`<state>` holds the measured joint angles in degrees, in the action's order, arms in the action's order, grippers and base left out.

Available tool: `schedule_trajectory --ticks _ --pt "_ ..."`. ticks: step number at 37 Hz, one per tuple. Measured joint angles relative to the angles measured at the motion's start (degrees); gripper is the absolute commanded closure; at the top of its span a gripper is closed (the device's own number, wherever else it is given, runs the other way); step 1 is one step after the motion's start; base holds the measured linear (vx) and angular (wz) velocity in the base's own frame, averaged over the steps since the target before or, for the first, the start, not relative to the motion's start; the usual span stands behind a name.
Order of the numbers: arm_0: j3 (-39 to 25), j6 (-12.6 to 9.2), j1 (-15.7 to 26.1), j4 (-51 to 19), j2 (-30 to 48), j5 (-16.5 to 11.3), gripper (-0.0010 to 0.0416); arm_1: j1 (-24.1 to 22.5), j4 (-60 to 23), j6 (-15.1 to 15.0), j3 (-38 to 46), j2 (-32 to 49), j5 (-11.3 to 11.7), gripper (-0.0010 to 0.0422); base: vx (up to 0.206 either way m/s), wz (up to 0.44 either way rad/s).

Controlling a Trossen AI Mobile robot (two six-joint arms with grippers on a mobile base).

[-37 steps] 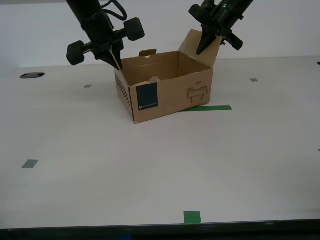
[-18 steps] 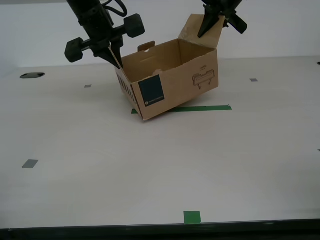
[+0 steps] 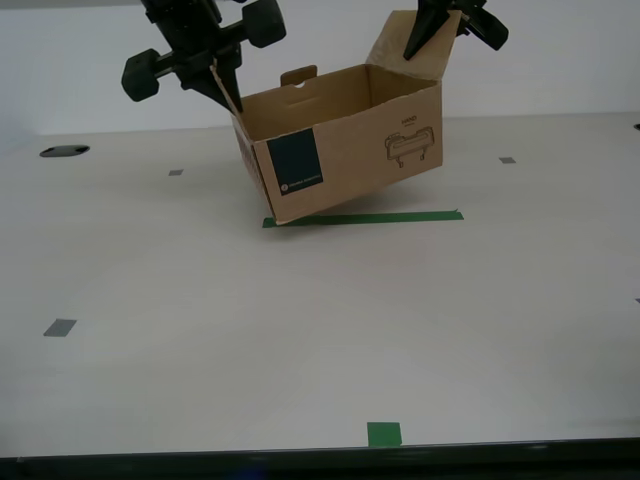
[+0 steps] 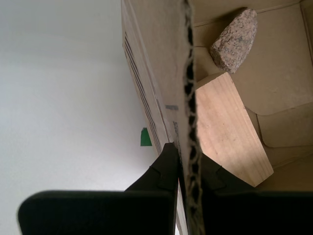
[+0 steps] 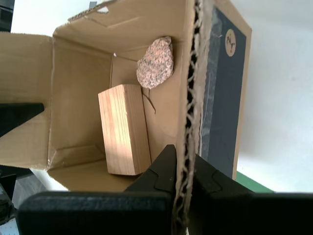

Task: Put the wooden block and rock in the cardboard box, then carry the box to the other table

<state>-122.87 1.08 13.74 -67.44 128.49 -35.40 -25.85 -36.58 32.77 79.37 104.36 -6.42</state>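
Corrugated cardboard box (image 3: 340,140), lifted and tilted, one lower corner at or near the table (image 3: 320,340): light, bendable; held at opposite top flaps. My first gripper (image 5: 183,169) and my second gripper (image 4: 188,169) each pinch a flap edge. Wooden block (image 5: 122,129): stiff, loose inside. Rock (image 5: 155,62): dense, beside block, likely to slide.

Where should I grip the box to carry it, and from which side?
On the cardboard box, pinch the upright top edges from above, one at each end: the open top exposes them, as my first gripper and my second gripper show.
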Motion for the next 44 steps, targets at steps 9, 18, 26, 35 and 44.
schedule_trajectory --ticks 9,18,26,35,44 --pt "0.04 -0.68 1.29 -1.11 -2.25 4.15 0.0407 0.50 -0.98 -2.12 2.40 0.00 0.02 0.0413 0.000 0.000" --pt "0.07 -1.90 1.88 -1.79 -4.46 5.75 0.0407 0.57 -1.77 -4.68 3.89 0.00 0.04 0.0413 0.000 0.000" --pt "3.67 -3.02 2.25 -1.31 -8.04 6.40 0.0407 0.66 -2.23 -6.23 3.87 0.00 0.00 0.0413 0.000 0.000" --pt "20.09 -8.46 2.51 9.77 -18.29 7.48 0.0407 0.70 -3.06 -8.79 3.87 0.00 -0.44 0.0413 0.000 0.000" --pt "31.80 -11.93 2.51 16.09 -26.51 7.69 0.0407 0.44 -3.98 -9.40 3.96 -0.02 -6.69 0.0413 0.000 0.000"
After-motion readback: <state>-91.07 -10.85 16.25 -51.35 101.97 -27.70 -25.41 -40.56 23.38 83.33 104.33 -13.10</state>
